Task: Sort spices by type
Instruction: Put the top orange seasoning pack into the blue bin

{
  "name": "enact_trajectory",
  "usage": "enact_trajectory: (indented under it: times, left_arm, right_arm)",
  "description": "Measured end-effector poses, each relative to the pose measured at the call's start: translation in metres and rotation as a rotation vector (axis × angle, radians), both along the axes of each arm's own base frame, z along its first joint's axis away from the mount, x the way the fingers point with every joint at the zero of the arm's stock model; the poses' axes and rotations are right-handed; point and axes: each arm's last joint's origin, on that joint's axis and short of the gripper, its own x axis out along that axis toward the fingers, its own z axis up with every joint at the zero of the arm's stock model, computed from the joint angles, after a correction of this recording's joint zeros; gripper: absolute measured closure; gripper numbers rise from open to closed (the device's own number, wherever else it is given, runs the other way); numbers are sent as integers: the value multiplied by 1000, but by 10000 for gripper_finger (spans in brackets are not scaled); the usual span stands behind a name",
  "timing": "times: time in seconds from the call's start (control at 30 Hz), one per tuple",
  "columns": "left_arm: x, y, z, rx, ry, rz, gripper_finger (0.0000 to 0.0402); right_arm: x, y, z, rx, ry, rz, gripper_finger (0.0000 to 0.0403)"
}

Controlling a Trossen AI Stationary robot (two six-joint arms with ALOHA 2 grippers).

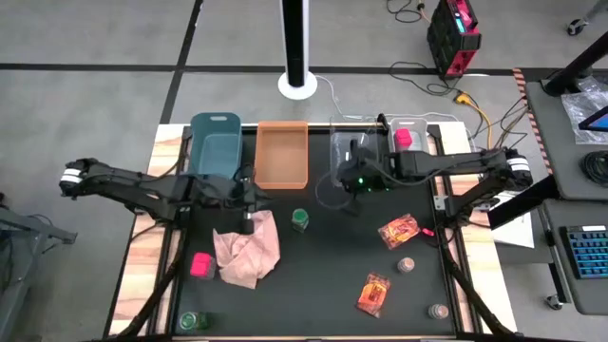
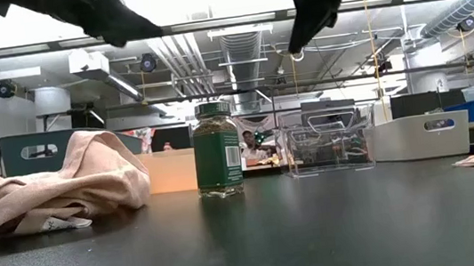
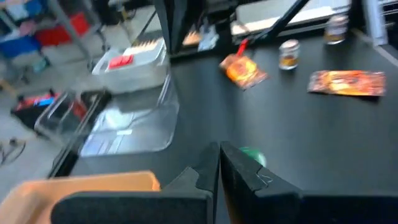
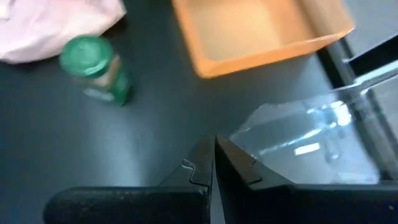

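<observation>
High view: I saw the pink cloth (image 1: 249,249) at seven o'clock, the green-capped jar (image 1: 300,220) centred. My left gripper (image 1: 246,202) and right gripper (image 1: 353,187), both closed and empty, hovered apart at twelve.

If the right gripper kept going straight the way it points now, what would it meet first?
Probably the clear bin: the shut right gripper points at its near edge. The green-capped jar sits well off that line. Depth is uncertain.
</observation>
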Motion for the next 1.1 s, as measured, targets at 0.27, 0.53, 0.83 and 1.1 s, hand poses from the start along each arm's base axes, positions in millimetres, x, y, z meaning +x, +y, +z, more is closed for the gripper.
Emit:
enact_trajectory:
  times: [0.27,0.53,0.83,1.1]
  left_arm:
    - [-8,-5,6,-7,-33,-27,401]
    - [-6,-5,9,-5,-39,-19,401]
    - [2,-6,0,1,5,-17,401]
    - [6,-7,-5,-18,18,-7,401]
  right_arm:
    - [-6,45,-1,67,10,53,394]
    - [-15,69,-3,109,54,57,394]
    - [-30,86,-8,169,140,-22,393]
    - [-45,85,-14,257,235,-339,393]
